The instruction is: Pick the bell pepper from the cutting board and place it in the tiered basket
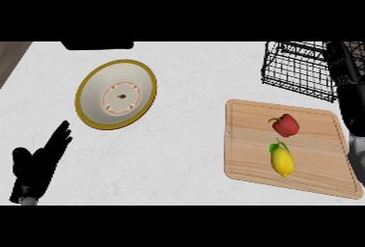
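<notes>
A red bell pepper [286, 125] lies on the far half of the wooden cutting board [246, 144], with a yellow lemon [282, 160] just in front of it. The black wire tiered basket [299, 72] stands behind the board at the far right. My right arm runs up the picture's right edge beside the board, and its dark hand [348, 62] shows against the basket's right side, partly cut off by the edge. It is not touching the pepper. My left hand [35, 166] rests open at the lower left with its fingers up, holding nothing.
A round plate [116, 94] with a gold rim lies on the white counter at the left centre. A dark object [98, 45] sits at the counter's far edge, above the plate.
</notes>
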Robot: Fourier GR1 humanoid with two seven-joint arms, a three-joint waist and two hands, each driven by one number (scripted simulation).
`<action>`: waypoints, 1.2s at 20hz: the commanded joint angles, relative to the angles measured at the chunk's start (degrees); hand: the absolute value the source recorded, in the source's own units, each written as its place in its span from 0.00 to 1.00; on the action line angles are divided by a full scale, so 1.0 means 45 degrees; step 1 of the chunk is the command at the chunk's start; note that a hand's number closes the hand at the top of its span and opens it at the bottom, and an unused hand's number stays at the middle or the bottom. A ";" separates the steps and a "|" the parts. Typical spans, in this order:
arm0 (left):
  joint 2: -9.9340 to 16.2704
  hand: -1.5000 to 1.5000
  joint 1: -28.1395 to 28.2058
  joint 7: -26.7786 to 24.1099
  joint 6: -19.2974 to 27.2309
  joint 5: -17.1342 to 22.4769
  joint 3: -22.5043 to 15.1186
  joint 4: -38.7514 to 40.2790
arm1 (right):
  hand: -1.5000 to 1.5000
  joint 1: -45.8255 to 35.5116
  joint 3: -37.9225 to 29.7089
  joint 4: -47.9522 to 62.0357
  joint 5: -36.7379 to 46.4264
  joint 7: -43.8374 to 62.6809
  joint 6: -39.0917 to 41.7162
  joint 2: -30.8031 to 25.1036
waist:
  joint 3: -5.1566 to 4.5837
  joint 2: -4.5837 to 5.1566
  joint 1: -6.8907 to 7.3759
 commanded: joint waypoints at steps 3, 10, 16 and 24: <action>-0.0605 0.50 -0.1581 -0.0415 0.0763 -0.0737 -0.0232 -0.1224 | 1.00 -0.1170 -0.0062 0.0394 -0.3465 -0.1210 0.4195 0.0409 | -0.0096 0.0498 0.0641; -0.1740 0.50 -0.2578 -0.1122 0.1144 -0.0979 -0.0746 -0.2016 | 0.00 -0.0993 0.0890 0.2093 -0.7114 -0.0187 0.8792 0.1107 | -0.0043 0.0969 0.1271; -0.2352 0.50 -0.2928 -0.1060 0.2029 -0.1676 -0.1144 -0.2020 | 0.00 -0.1397 0.0587 0.3203 -0.9820 -0.0341 1.4865 -0.1047 | -0.0059 0.0798 0.0910; -0.2675 0.50 -0.3200 -0.0588 0.2418 -0.2004 -0.1402 -0.1746 | 0.00 -0.3641 -0.1628 0.2668 -0.7838 -0.0407 1.8142 -0.5115 | -0.0053 0.0595 0.0686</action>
